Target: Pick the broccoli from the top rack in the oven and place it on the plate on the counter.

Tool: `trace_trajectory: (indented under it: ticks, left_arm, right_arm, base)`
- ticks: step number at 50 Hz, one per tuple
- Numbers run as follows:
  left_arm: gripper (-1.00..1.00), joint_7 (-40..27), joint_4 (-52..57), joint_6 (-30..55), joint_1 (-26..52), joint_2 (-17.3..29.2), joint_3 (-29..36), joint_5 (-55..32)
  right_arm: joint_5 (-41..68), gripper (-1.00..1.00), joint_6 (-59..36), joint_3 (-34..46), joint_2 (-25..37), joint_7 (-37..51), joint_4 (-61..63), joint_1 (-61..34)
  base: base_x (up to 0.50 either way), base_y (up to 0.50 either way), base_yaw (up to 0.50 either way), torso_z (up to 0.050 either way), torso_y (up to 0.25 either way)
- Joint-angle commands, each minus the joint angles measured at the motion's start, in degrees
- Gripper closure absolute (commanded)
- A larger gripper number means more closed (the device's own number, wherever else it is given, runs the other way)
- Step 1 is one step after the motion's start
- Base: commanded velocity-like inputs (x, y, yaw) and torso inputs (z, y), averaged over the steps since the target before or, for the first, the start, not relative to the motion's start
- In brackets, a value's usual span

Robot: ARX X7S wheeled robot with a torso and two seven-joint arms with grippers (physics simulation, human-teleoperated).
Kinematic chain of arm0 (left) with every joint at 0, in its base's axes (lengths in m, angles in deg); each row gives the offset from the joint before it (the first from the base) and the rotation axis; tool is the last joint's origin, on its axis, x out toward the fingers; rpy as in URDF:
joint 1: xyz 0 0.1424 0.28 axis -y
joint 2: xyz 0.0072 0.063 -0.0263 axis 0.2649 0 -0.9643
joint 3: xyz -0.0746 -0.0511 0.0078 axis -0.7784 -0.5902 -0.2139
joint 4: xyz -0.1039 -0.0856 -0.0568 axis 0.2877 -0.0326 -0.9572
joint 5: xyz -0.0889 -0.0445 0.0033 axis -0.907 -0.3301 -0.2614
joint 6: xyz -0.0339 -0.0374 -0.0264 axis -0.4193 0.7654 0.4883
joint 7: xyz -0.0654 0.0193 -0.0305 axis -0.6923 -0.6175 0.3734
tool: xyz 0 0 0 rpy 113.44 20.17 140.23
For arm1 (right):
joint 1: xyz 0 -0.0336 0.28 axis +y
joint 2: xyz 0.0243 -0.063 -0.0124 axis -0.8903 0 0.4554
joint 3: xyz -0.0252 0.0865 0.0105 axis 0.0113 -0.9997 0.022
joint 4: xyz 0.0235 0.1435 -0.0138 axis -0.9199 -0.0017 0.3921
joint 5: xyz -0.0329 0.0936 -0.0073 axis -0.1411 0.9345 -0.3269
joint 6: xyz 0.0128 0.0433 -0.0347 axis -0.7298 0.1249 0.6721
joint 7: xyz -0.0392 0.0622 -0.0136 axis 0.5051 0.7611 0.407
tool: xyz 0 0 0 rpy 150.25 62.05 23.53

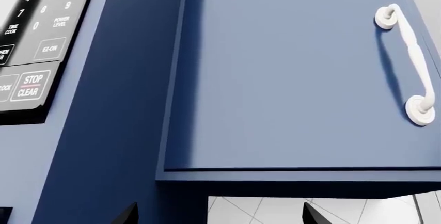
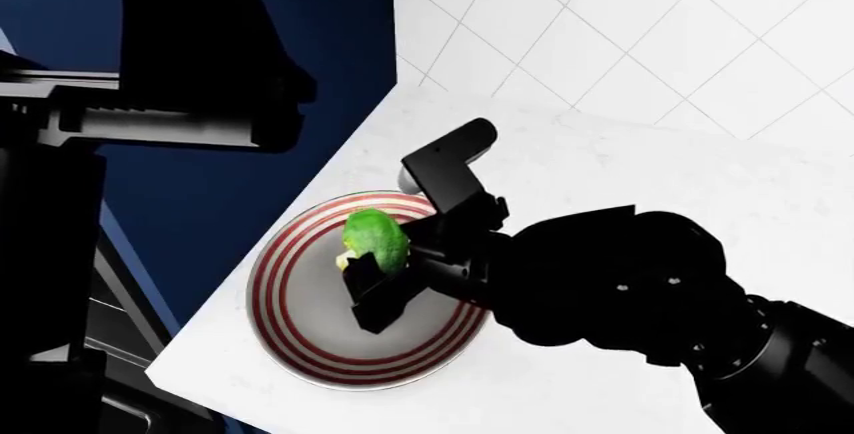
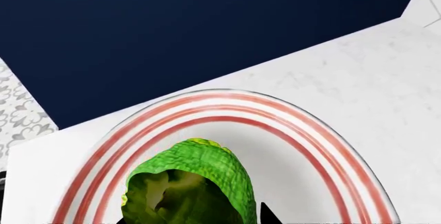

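- The broccoli (image 2: 376,240) is over the grey centre of the plate (image 2: 287,299), toward the side of it nearest the dark blue cabinet face; its bright green head points up and away from the robot, with a bit of pale stem showing at its lower edge.
- The right gripper (image 2: 400,274) reaches in from the right side of the head view, its black jaws clamped on the broccoli from either side.
- Whether the floret touches the plate or hangs just above it cannot be told from these views.
- In the right wrist view the broccoli (image 3: 189,188) fills the near foreground, with the plate's (image 3: 331,146) red and white rim stripes arching around it.
- The plate sits on the white counter (image 2: 641,154), close to the counter's left edge, and a white tiled wall (image 2: 627,24) rises behind.
- The left wrist camera faces a blue cabinet door (image 1: 296,79) with a white handle (image 1: 406,64), beside a black keypad panel (image 1: 34,43) with a STOP/CLEAR button.
- Only two dark tips of the left gripper (image 1: 217,214) show at the frame edge, set well apart, with nothing between them.
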Motion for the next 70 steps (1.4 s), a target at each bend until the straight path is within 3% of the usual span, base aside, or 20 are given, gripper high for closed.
trace_trajectory:
  ticks: [1, 54, 55, 70]
  left_arm:
    - [-1.00, -0.1, 0.1, -0.3, 0.2, 0.2, 0.3, 0.1]
    - [-1.00, 0.2, -0.4, -1.6, 0.0, 0.6, 1.8, 1.3]
    - [-1.00, 0.2, -0.4, -1.7, -0.1, 0.6, 1.8, 1.4]
    - [-1.00, 0.1, -0.4, -1.9, 0.1, 0.8, 2.0, 1.3]
  right_arm:
    - [-1.9, 1.00, -0.3, -0.1, 0.0, -1.4, 0.4, 0.0]
    - [-2.3, 1.00, 0.2, 0.8, -0.1, -1.5, -0.8, 0.2]
    - [-2.2, -1.00, 0.0, 0.7, -0.2, -1.3, -1.1, -0.1]
    - [-1.8, -1.00, -0.4, 0.8, -0.3, -0.8, -1.2, -0.7]
  base:
    - [0.00, 0.00, 0.00, 0.000, 0.000]
    - [0.00, 0.00, 0.00, 0.000, 0.000]
    - [0.00, 0.00, 0.00, 0.000, 0.000]
    - [0.00, 0.00, 0.00, 0.000, 0.000]
